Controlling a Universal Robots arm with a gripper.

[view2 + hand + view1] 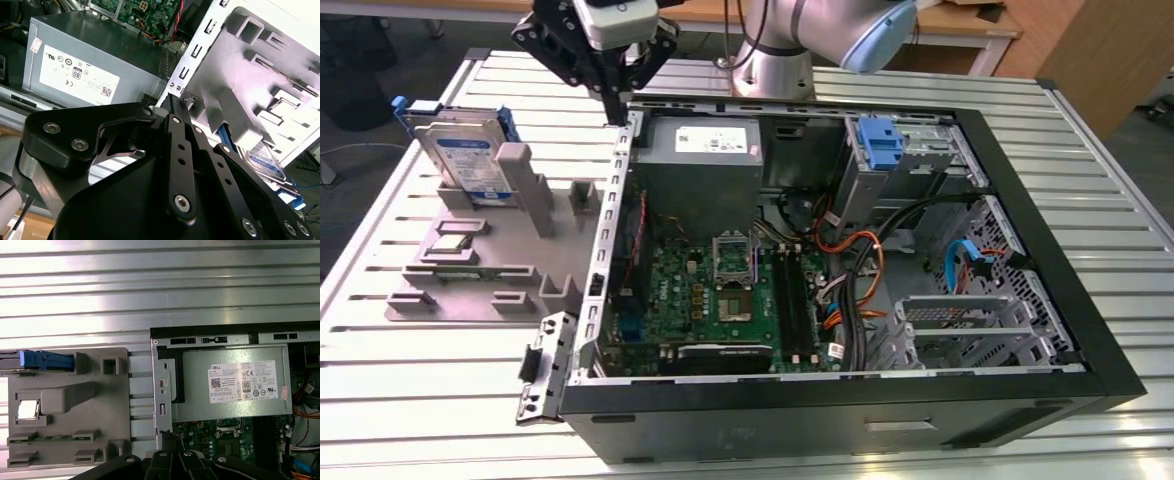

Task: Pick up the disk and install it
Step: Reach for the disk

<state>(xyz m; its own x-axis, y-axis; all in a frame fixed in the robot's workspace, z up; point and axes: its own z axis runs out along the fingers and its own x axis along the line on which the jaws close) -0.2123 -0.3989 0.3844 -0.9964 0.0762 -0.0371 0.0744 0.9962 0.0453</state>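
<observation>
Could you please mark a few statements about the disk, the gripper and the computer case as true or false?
1. The disk stands upright in the grey holder, outside the computer case. True.
2. The gripper is holding the disk. False: it is shut on nothing and hangs over the case's corner edge by the power supply, while the disk sits in the holder.
3. The case is open, with the motherboard exposed. True.
4. The power supply lies on the grey holder. False: it sits inside the case, at a corner.
</observation>
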